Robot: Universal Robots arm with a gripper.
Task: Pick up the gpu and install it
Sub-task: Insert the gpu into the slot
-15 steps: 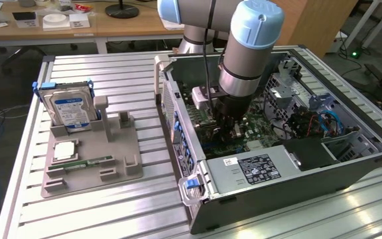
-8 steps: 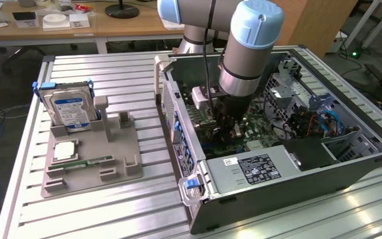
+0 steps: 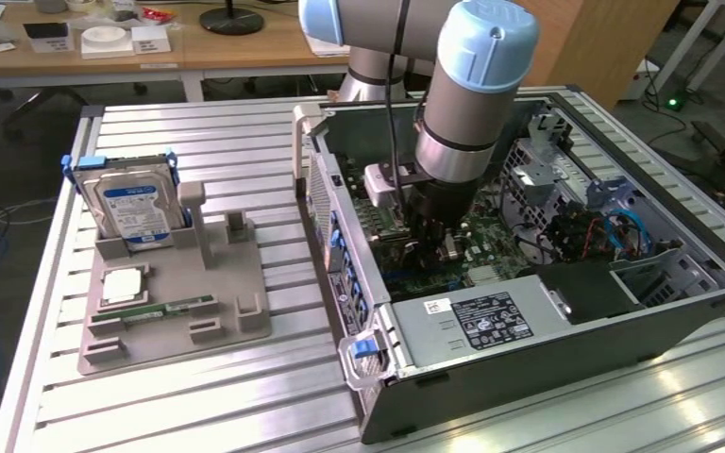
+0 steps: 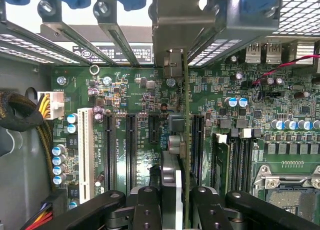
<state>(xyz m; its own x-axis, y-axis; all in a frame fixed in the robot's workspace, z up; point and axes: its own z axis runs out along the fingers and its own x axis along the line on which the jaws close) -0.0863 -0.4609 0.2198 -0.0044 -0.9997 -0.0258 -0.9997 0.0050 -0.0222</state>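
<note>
GPU is sitting edge-on between my fingers, which are closing tight on its near end. I am holding it upright inside the case, low over the board, with its bracket reaching the rear slot covers. My gripper is hanging inside the open case. On the exterior view's left, the drive is standing in the tray.

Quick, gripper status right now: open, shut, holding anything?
Gripper: shut on the gpu, held edge-on over the motherboard inside the computer case.
</note>
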